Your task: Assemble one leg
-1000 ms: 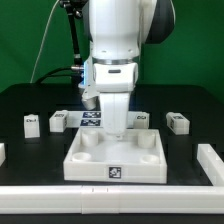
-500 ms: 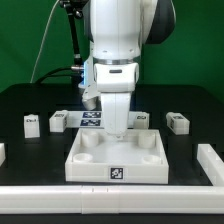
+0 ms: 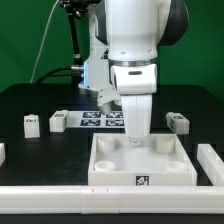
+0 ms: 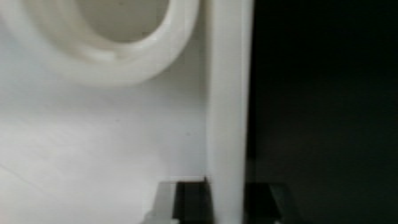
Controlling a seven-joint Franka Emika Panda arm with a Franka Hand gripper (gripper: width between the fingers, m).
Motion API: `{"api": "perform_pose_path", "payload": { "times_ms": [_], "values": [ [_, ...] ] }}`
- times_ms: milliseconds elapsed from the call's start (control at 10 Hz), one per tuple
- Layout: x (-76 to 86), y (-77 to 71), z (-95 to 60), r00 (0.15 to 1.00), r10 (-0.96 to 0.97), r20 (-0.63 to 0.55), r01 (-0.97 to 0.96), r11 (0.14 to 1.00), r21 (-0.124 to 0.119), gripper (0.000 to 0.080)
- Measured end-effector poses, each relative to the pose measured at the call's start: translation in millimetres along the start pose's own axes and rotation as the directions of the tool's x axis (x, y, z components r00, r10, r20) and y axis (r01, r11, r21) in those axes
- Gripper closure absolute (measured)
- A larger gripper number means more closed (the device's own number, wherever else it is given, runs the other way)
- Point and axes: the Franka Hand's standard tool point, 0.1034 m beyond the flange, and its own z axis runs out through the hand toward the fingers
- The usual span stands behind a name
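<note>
The large white tray point(image 3: 112, 170) lies near the table's front, right of centre in the exterior view. My gripper point(image 3: 136, 138) reaches down onto its far wall. In the wrist view the gripper point(image 4: 226, 206) has a dark finger point(image 4: 189, 206) on each side of the tray's thin upright wall point(image 4: 228, 100), shut on it. A round corner socket point(image 4: 111, 25) of the tray shows beside the wall. Three small white legs with code tags stand on the black table: two on the exterior view's left point(image 3: 31, 123) point(image 3: 58, 120) and one on its right point(image 3: 178, 122).
The marker board point(image 3: 100, 120) lies behind the tray, partly hidden by the arm. White rails border the table at the front point(image 3: 50, 192), the exterior view's right point(image 3: 210, 158) and its left point(image 3: 2, 152). A dark cable and stand point(image 3: 75, 45) rise at the back.
The arm and the tray have both shifted toward the exterior view's right; the tray moved with the gripper. The legs have not moved.
</note>
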Motion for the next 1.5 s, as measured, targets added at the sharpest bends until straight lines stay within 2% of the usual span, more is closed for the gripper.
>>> {"api": "perform_pose_path", "payload": {
  "times_ms": [200,400,600,1000,1100,1200,1300,1500],
  "values": [
    [9.5,15.8,0.8,1.000,-0.024,-0.003,0.024,1.000,-0.018,0.0736],
    [26.0,26.3,-0.2,1.000,-0.011,-0.012,0.010,0.999,-0.032,0.0737],
    [26.1,27.0,1.5,1.000,-0.006,-0.011,0.006,1.000,-0.018,0.0739],
    [27.5,27.5,1.3,1.000,0.016,-0.012,-0.016,1.000,-0.022,0.0739],
    [27.2,27.3,1.5,1.000,0.017,-0.012,-0.017,1.000,-0.021,0.0666],
    [26.9,27.2,1.5,1.000,0.017,-0.012,-0.017,1.000,-0.021,0.0666],
    [26.6,27.2,1.6,1.000,0.018,-0.012,-0.018,1.000,-0.021,0.0450],
    [26.2,27.1,1.6,1.000,0.018,-0.012,-0.019,1.000,-0.021,0.0205]
  ]
}}
